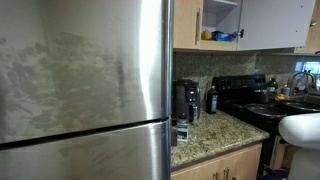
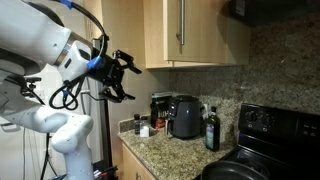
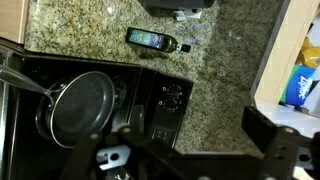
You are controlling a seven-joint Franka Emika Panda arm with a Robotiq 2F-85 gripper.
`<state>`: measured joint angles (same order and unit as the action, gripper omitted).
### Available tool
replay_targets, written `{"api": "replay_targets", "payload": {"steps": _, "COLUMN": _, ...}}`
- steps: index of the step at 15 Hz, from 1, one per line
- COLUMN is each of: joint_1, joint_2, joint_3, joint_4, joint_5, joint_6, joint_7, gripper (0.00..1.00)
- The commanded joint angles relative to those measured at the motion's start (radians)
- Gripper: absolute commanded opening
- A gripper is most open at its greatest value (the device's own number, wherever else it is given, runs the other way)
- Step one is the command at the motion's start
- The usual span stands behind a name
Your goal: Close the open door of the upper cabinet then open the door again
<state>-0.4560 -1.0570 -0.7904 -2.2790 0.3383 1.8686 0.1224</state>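
The upper cabinet (image 1: 222, 12) stands open, with a white interior and yellow and blue items on its shelf. Its light-tan door (image 2: 165, 35) with a slim silver bar handle (image 2: 180, 25) shows in both exterior views; in one it appears as a wide white panel right of the opening. My gripper (image 2: 120, 75) is open and empty. It hangs in the air to the left of the door, below the handle's height, not touching it. In the wrist view the open fingers (image 3: 185, 142) frame the counter, and the cabinet interior with a blue item (image 3: 298, 88) is at the right edge.
A large stainless-steel refrigerator door (image 1: 80, 80) fills one side. On the granite counter (image 2: 170, 150) stand a black coffee maker (image 2: 182, 115) and a dark bottle (image 2: 211, 130). A black stove (image 3: 90, 95) with a pan (image 3: 78, 105) lies below.
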Motion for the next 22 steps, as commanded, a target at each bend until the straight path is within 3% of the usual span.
{"api": "replay_targets", "payload": {"steps": 1, "joint_1": -0.014, "joint_2": 0.069, "joint_3": -0.011, "joint_4": 0.057, "joint_5": 0.083, "joint_6": 0.092, "joint_7": 0.086, "gripper": 1.00}}
{"api": "replay_targets", "payload": {"steps": 6, "joint_1": -0.011, "joint_2": 0.106, "joint_3": -0.042, "joint_4": 0.150, "joint_5": 0.172, "joint_6": 0.215, "joint_7": 0.232, "gripper": 1.00}}
{"api": "replay_targets", "payload": {"steps": 7, "joint_1": -0.015, "joint_2": 0.064, "joint_3": -0.033, "joint_4": 0.112, "joint_5": 0.142, "joint_6": 0.170, "joint_7": 0.183, "gripper": 1.00}}
{"api": "replay_targets", "payload": {"steps": 11, "joint_1": -0.015, "joint_2": 0.085, "joint_3": -0.020, "joint_4": 0.126, "joint_5": 0.178, "joint_6": 0.236, "joint_7": 0.219, "gripper": 1.00}}
{"api": "replay_targets", "payload": {"steps": 17, "joint_1": 0.133, "joint_2": 0.122, "joint_3": 0.054, "joint_4": 0.238, "joint_5": 0.492, "joint_6": 0.459, "joint_7": 0.319, "gripper": 1.00}}
{"api": "replay_targets", "payload": {"steps": 22, "joint_1": 0.205, "joint_2": 0.190, "joint_3": 0.120, "joint_4": 0.294, "joint_5": 0.641, "joint_6": 0.609, "joint_7": 0.292, "gripper": 1.00}}
